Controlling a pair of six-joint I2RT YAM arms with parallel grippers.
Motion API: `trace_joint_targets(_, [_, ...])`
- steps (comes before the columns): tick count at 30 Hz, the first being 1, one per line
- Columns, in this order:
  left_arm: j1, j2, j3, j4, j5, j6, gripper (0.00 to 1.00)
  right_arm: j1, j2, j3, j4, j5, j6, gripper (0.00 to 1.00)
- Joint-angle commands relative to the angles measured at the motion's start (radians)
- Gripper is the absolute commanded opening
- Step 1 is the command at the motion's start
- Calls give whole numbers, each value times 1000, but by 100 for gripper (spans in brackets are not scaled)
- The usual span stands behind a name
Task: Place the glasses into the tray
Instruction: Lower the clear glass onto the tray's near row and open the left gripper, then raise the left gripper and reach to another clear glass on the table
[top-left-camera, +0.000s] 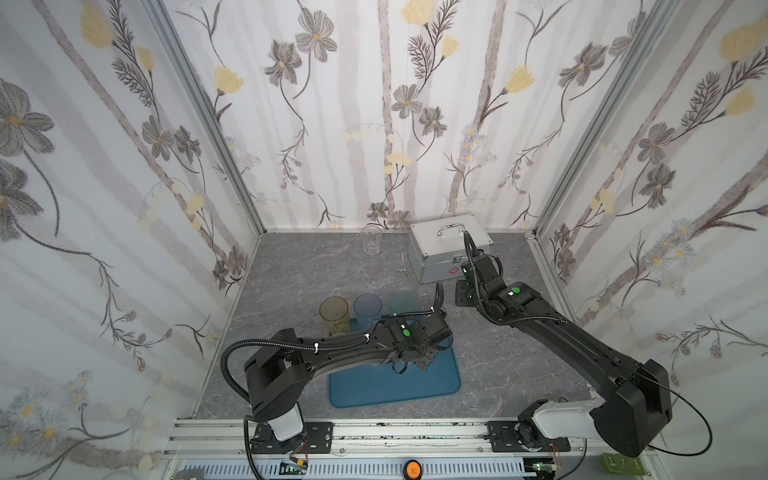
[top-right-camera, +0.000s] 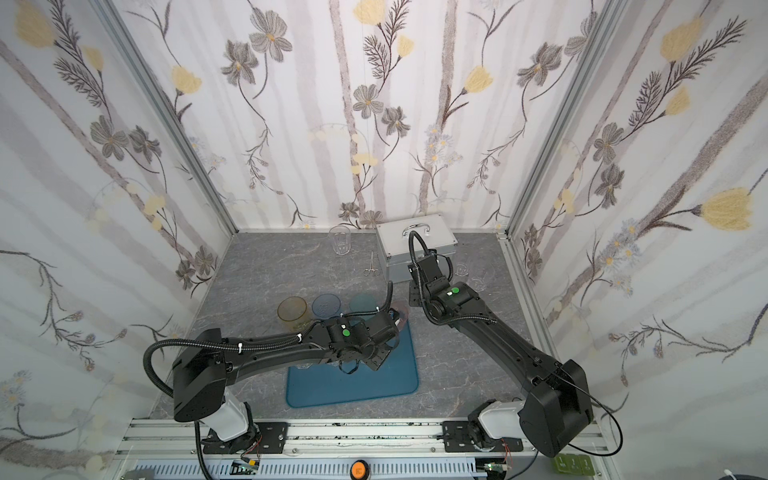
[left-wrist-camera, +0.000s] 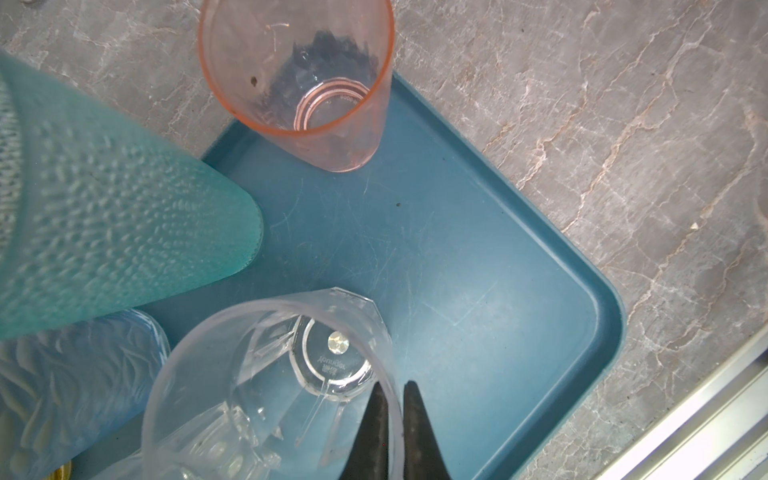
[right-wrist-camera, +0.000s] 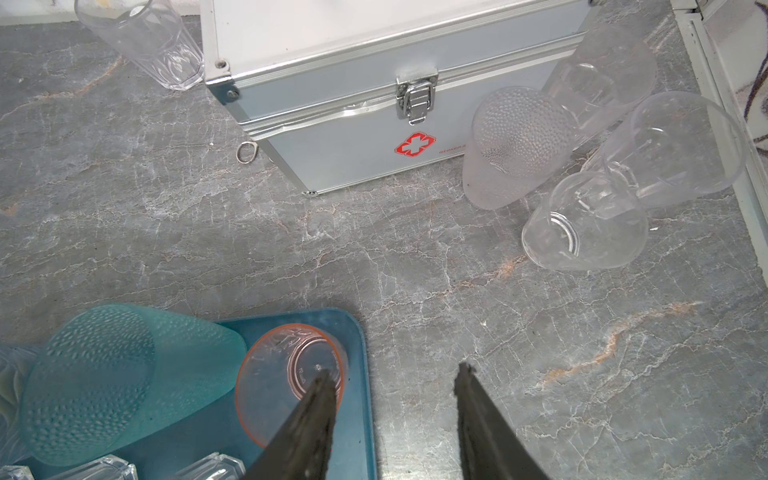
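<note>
Left hand (left-wrist-camera: 395, 386) pinches one clear glass (left-wrist-camera: 249, 374) rim in tray (left-wrist-camera: 498, 270); right hand (right-wrist-camera: 395, 374) apart, empty; four clear glasses (right-wrist-camera: 519, 141) beside one case (right-wrist-camera: 332, 124)

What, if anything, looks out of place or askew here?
Only the metal forceps lying on the table beside the silver case: unrelated to this task. The glasses all appear upright, including the clear glass pinched by the left end effector; nothing spilled or broken.
</note>
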Motion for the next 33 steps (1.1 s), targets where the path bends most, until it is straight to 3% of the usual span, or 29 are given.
trace_joint_targets(1, [1,5,9,-18,-21,10,14,0,6,-1,46,-7,3,48])
trace_joint_targets(8, [0,-4,29,-20,-13,12,35,-1,14,5,48,-17,4,48])
trace_joint_targets(15, [1,-121,105,-43,32,4,70,-1,28,50,28,-25,-7,48])
trace_joint_targets(20, [48,-199,133,-49,36,17,74,-1,59,120,11,-31,-13,48])
trace_joint_targets(24, [190,-245,151,-48,26,46,73,-1,87,175,11,-52,-11,48])
trace_joint_targets(27, [352,-252,172,-41,32,72,72,2,132,212,12,-80,-5,48])
trace_joint_targets(33, [654,-165,216,77,72,65,72,16,207,303,25,-154,5,48])
